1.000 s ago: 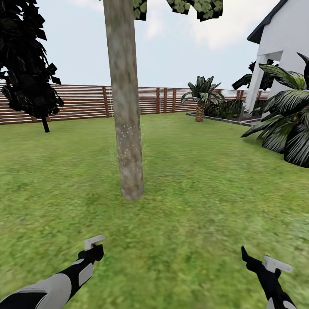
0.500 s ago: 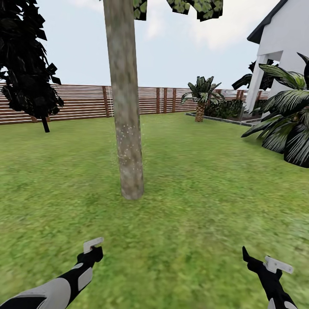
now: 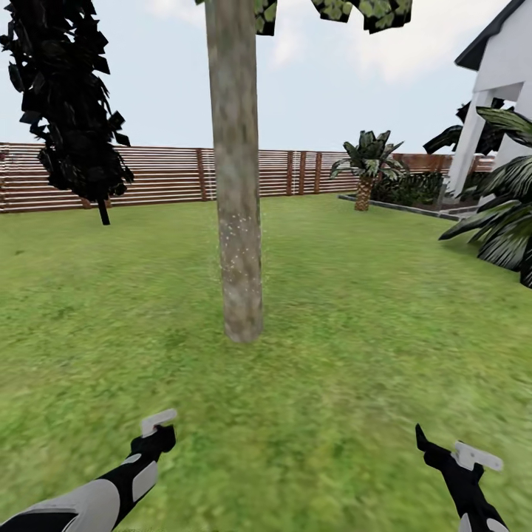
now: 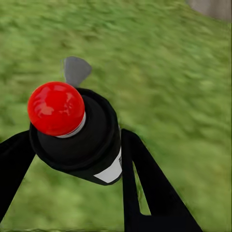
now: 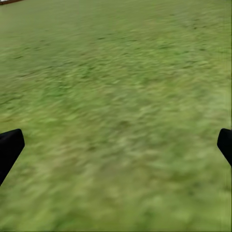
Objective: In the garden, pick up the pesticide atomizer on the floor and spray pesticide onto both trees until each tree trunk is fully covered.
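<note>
We stand on the lawn [image 3: 355,384] facing a tree trunk [image 3: 238,192], which rises straight ahead of us, a little left of centre, with a patch of pale speckles on its lower half and dark blocky leaves [image 3: 355,11] overhead. Our left gripper [image 3: 157,432] hangs low over the grass, well short of the trunk, its jaws closed around the atomizer [image 4: 82,133]; in the left wrist view we see the dark bottle clamped between the two black fingers [image 4: 145,188], its red cap [image 4: 55,107] toward the camera, a white label [image 4: 112,171] on its side and a grey tip [image 4: 76,70] beyond it. Our right gripper [image 3: 443,451] hovers over the grass on the other side, jaws spread wide and holding nothing, its fingertips [image 5: 9,147] at the two edges of the right wrist view. Behind the trunk runs a slatted brown fence [image 3: 162,174], with a black conifer [image 3: 74,96] to the left, a small palm [image 3: 366,166] to the right and the white house [image 3: 502,81] at the far right.
</note>
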Tool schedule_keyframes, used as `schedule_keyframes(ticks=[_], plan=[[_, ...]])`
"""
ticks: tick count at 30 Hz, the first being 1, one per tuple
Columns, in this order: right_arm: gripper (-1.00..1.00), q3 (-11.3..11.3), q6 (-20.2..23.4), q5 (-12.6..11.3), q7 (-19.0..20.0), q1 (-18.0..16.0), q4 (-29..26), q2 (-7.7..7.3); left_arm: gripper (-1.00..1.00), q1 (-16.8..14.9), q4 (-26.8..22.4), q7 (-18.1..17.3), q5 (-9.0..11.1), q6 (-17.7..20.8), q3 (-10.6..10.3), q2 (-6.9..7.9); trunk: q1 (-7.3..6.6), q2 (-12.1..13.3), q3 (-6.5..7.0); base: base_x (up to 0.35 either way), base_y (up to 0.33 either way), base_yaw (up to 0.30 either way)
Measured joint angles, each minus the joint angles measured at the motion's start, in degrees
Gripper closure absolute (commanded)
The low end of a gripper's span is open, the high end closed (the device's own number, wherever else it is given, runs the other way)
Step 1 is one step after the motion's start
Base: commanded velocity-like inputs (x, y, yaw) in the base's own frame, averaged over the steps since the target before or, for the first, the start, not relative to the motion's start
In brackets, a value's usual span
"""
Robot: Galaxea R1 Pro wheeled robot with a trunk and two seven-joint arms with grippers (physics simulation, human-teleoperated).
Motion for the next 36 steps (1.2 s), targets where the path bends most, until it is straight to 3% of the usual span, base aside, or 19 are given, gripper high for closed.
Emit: schedule_keyframes(ticks=[8,36], plan=[[-1.0,-0.09,0.0,-0.09,0.13,0.0,-0.09,-0.02,1.0,0.47,-0.02,0.0,-0.02,0.0,0.01,0.04,0.0,0.0,0.0,0.0,0.0,0.094],[-1.0,-0.09,-0.08,-0.09,-0.1,0.0,-0.03,-0.08,1.0,0.49,-0.02,0.0,-0.02,0.0,0.02,0.12,0.0,0.0,0.0,0.0,0.0,0.285]])
